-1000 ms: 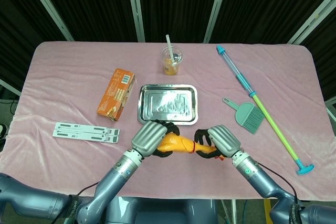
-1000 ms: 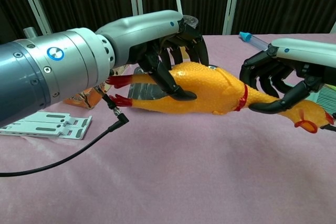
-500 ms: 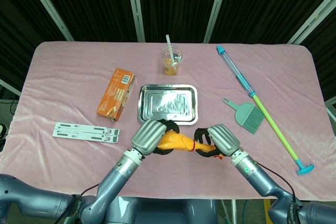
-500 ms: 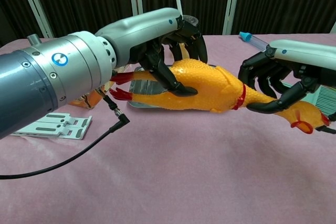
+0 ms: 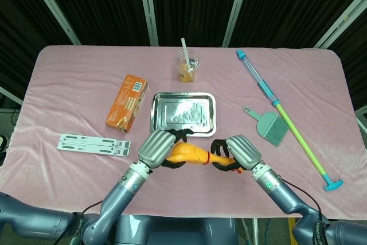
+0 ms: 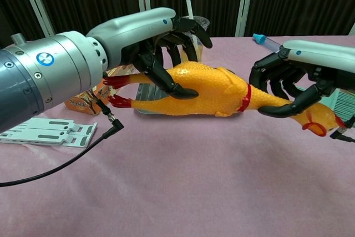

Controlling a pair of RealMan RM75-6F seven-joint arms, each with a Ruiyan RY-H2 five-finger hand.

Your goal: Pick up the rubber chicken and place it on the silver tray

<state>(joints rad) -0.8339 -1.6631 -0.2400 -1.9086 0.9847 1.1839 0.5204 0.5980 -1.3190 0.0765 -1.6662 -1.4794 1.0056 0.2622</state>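
Observation:
The yellow rubber chicken (image 6: 211,90) with red feet and a red neck band hangs above the pink cloth, stretched sideways between both hands; from above the chicken (image 5: 189,154) sits just in front of the tray. My left hand (image 6: 161,43) grips its body near the legs, showing as the left hand (image 5: 156,147) from above. Around the chicken's neck curl the fingers of my right hand (image 6: 294,79), right hand (image 5: 239,152). The silver tray (image 5: 182,113) lies flat behind them, holding nothing; in the chest view only its front rim (image 6: 145,110) peeks out under the chicken.
An orange box (image 5: 127,101) lies left of the tray, a white flat pack (image 5: 93,144) further left. A cup with a straw (image 5: 187,66) stands behind the tray. On the right lie a small teal brush (image 5: 268,125) and a long blue-green tube (image 5: 285,116).
The left hand has drawn the chicken slightly left at about the same height, toward the tray's front edge. The left hand is opening, its hold loosening; the right hold is unchanged.

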